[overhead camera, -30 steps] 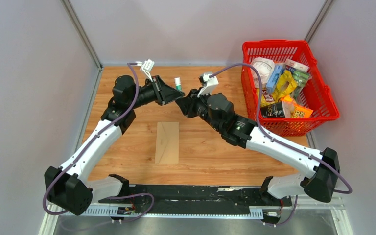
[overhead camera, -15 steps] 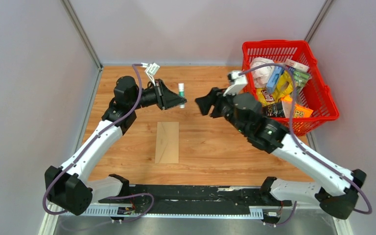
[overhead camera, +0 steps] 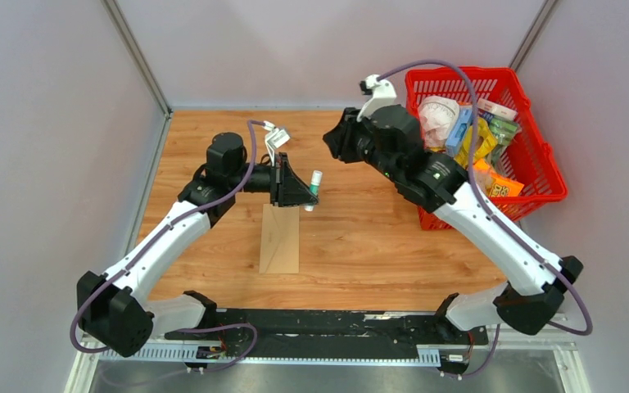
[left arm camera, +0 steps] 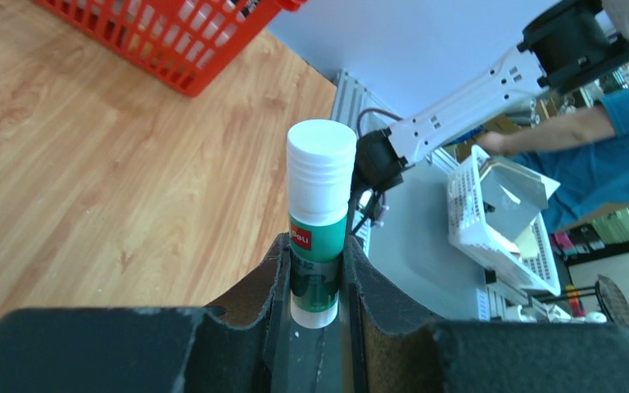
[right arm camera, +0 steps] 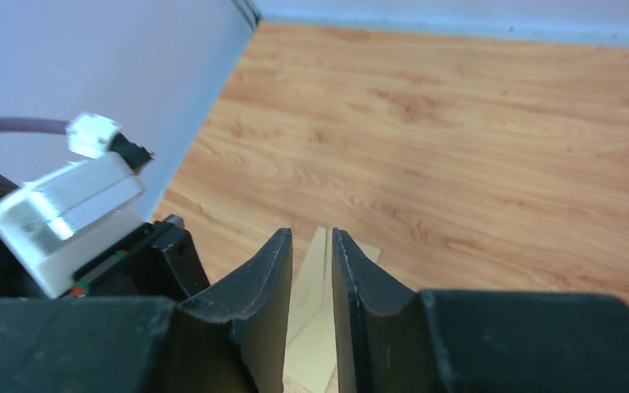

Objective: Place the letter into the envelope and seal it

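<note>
The tan envelope (overhead camera: 279, 237) lies flat on the wooden table, flap folded down; it also shows between the right fingers in the right wrist view (right arm camera: 311, 327). The letter is not in view. My left gripper (overhead camera: 308, 193) is shut on a green and white glue stick (overhead camera: 314, 187), cap on, held above the envelope's far end. In the left wrist view the glue stick (left arm camera: 320, 205) stands out of the left gripper (left arm camera: 318, 274). My right gripper (overhead camera: 332, 137) is raised further back, slightly open and empty, and also shows in its wrist view (right arm camera: 312, 246).
A red basket (overhead camera: 459, 75) full of packaged goods stands at the back right, close to the right arm; its corner shows in the left wrist view (left arm camera: 172, 33). Grey walls enclose the table on the left, back and right.
The left gripper has carried the glue stick nearer, over the envelope's far end. The right gripper has drawn away from it, up and back toward the basket.
</note>
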### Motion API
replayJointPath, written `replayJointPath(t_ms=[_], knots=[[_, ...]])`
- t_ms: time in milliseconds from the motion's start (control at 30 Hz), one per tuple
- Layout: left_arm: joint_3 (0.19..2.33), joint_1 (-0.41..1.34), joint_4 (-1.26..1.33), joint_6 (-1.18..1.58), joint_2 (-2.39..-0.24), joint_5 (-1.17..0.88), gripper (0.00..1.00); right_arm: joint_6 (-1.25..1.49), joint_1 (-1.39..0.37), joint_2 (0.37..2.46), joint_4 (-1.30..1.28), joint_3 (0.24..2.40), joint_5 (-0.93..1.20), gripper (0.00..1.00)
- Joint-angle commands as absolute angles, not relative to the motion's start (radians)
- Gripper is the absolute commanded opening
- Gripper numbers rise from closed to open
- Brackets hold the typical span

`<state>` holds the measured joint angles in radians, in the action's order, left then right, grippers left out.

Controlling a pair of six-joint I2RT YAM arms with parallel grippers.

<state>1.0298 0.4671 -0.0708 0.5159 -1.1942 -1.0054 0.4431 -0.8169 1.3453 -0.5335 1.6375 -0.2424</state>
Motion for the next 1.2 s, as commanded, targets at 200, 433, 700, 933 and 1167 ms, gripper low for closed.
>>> replayJointPath(t_ms=[200, 433, 700, 933, 1167], knots=[[1.083, 0.476, -0.138, 0.416, -1.215, -1.039, 0.0, 0.419, -0.838, 1.393, -0.617, 1.638, -0.1, 0.23], [1.115, 0.477, -0.132, 0.417, -1.226, -1.011, 0.0, 0.428, -0.894, 1.393, -0.635, 1.575, -0.1, 0.21], [1.129, 0.477, -0.089, 0.449, -1.227, -0.951, 0.0, 0.46, -0.939, 1.381, -0.641, 1.513, -0.121, 0.19], [1.117, 0.477, -0.038, 0.471, -1.203, -0.876, 0.0, 0.515, -0.946, 1.39, -0.643, 1.506, -0.121, 0.18], [1.103, 0.477, -0.012, 0.474, -1.169, -0.804, 0.0, 0.549, -0.946, 1.401, -0.634, 1.499, -0.077, 0.18]])
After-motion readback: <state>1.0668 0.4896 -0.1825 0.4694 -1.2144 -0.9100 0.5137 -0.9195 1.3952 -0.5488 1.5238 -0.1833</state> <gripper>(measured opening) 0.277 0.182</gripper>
